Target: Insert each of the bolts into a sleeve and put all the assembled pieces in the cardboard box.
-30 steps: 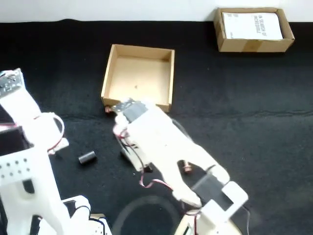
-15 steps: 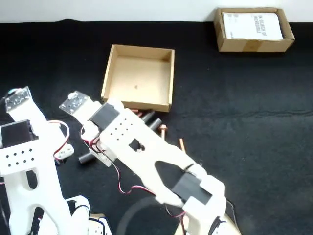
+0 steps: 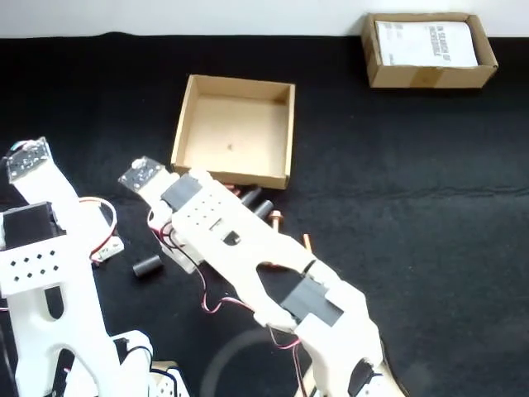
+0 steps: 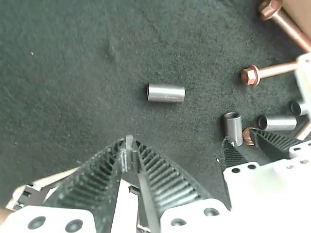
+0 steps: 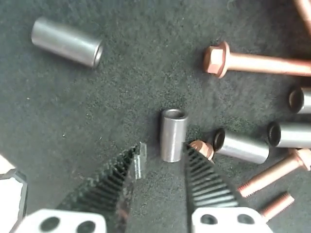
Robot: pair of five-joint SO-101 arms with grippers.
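Bench (image 3: 413,207): covered in black cloth, both arms at its near side.

Cardboard box (image 3: 234,131): open, with no bolt or sleeve inside. It sat where it had been a second before.

Second box (image 3: 430,50): at the far right corner, with a printed sheet in it.

Right arm (image 3: 248,256): stretched across the middle of the bench over the loose parts in front of the cardboard box. A second earlier its wrist had been up against the box's front wall. It then swung out to the left, and in the last half second came back a little towards the box.

Right gripper (image 5: 164,154): fingers apart, tips on either side of the lower end of the upright sleeve (image 5: 173,134). Whether they touched it could not be told. A copper bolt head (image 5: 201,148) lay against one finger.

Loose parts: three sleeves lying flat (image 5: 241,145) just beside the upright one, and several copper bolts (image 5: 257,62) scattered around them, all on the cloth.

Lone sleeve (image 3: 147,266): on its side, apart from the rest, between the two arms. It had been half hidden by the right arm half a second before and was now in plain sight.

Left arm (image 3: 41,273): at the left edge, barely shifted over the last half second.

Left gripper (image 4: 130,148): fingers together, holding nothing, above bare cloth with the lone sleeve ahead of it.
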